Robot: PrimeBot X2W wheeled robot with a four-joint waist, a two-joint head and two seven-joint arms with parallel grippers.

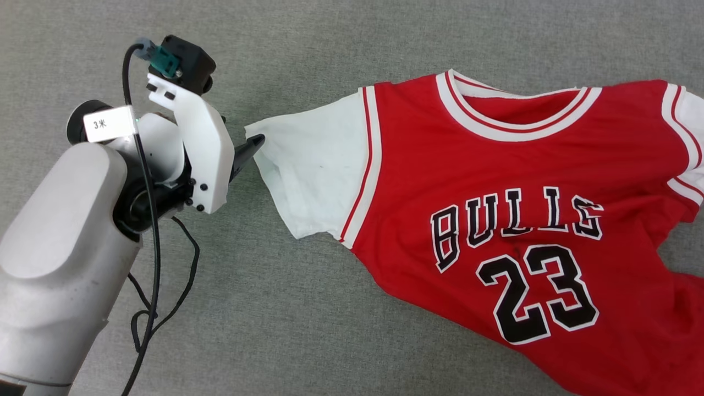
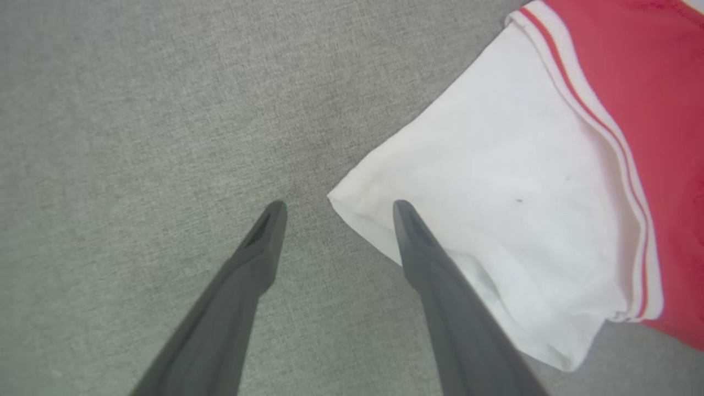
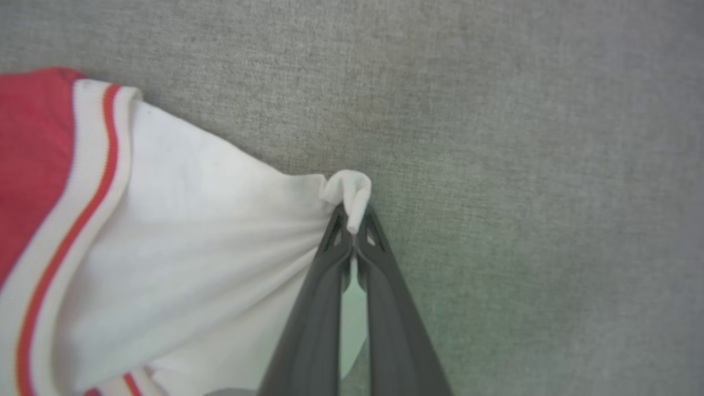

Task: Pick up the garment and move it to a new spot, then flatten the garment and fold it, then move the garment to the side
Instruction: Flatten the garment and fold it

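Entry: garment (image 1: 495, 181). Right fingers (image 3: 324, 286) clamped on scant sleeve tip (image 3: 349, 190), liable to slip under tension; left fingers (image 2: 258, 258) apart, holding nothing.

Grey woven surface (image 1: 330, 330), fine flecked weave, flat and matte, soft even light

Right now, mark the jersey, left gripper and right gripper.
jersey (image 1: 495, 176): head view, red chest above the lettering.
left gripper (image 2: 339, 206): left wrist view, midway between its open fingertips.
right gripper (image 3: 356, 223): right wrist view, between fingertips shut on the jersey's white cloth.
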